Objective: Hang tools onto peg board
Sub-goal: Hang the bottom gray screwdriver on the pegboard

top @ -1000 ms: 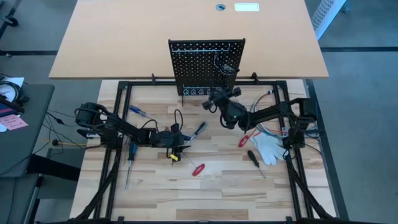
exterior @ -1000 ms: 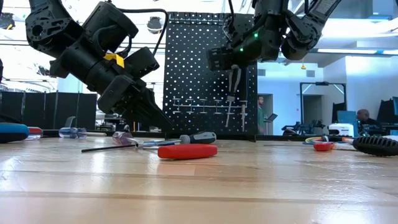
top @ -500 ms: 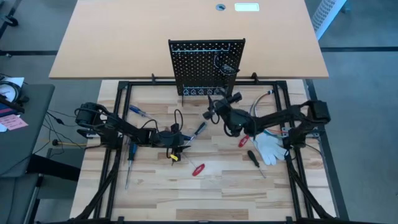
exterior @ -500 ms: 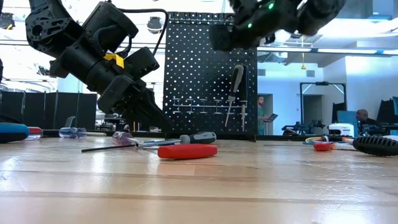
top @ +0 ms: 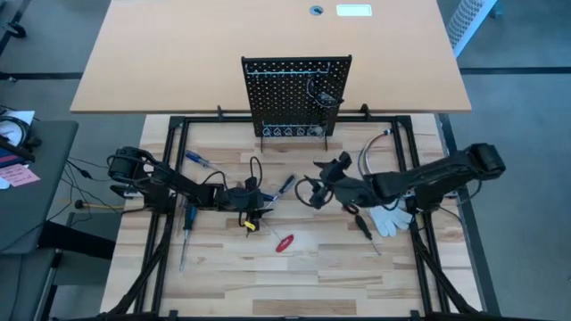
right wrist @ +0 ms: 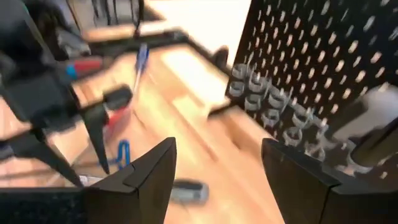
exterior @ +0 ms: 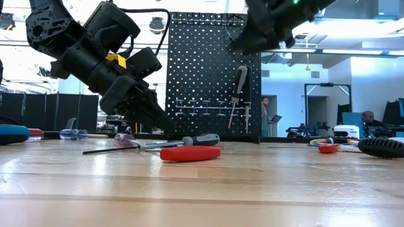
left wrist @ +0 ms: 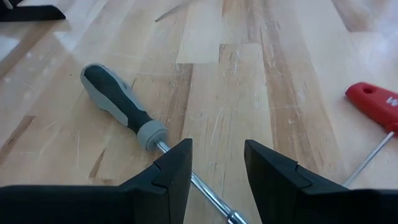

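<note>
Left gripper low over the table, fingers part open astride the shaft of a grey-handled screwdriver, not clamped. We see the peg board upright at the far edge, two screwdrivers hanging on it. Right gripper in front of it, wide open, empty.

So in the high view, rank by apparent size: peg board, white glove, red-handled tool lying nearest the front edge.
1. Peg board, clearly the largest.
2. White glove.
3. Red-handled tool, smallest.
The board stands upright, nearer the overhead camera, so its lead is somewhat exaggerated.
</note>
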Controlling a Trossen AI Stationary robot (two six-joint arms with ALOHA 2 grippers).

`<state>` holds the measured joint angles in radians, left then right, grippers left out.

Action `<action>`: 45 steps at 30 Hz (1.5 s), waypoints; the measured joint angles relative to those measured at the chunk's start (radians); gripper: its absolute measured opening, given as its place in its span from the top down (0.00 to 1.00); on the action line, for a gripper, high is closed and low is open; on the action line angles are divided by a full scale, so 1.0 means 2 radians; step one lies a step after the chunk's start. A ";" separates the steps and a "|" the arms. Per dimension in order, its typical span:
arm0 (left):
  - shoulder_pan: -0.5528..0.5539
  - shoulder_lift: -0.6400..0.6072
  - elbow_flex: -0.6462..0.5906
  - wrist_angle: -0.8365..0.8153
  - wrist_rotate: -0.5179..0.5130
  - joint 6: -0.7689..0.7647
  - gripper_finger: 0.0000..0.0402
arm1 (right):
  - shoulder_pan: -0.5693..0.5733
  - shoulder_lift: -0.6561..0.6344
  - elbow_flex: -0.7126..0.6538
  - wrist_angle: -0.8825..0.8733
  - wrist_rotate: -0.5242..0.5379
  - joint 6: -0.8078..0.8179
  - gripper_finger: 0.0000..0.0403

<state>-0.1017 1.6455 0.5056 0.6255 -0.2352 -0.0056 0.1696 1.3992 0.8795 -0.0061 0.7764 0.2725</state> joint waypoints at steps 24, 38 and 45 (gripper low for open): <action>0.000 0.000 0.000 0.000 0.000 0.001 0.65 | -0.170 0.037 0.000 0.036 0.003 0.008 0.98; 0.000 0.000 0.000 0.003 0.000 0.001 0.65 | -0.198 0.037 0.000 0.064 -0.036 -0.010 0.98; 0.000 0.000 0.000 0.005 0.000 0.001 0.65 | -0.204 0.048 0.000 0.100 -0.038 -0.043 0.98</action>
<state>-0.1017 1.6451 0.5056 0.6362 -0.2355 -0.0040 -0.2386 1.4948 0.8795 0.1942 0.7010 0.1874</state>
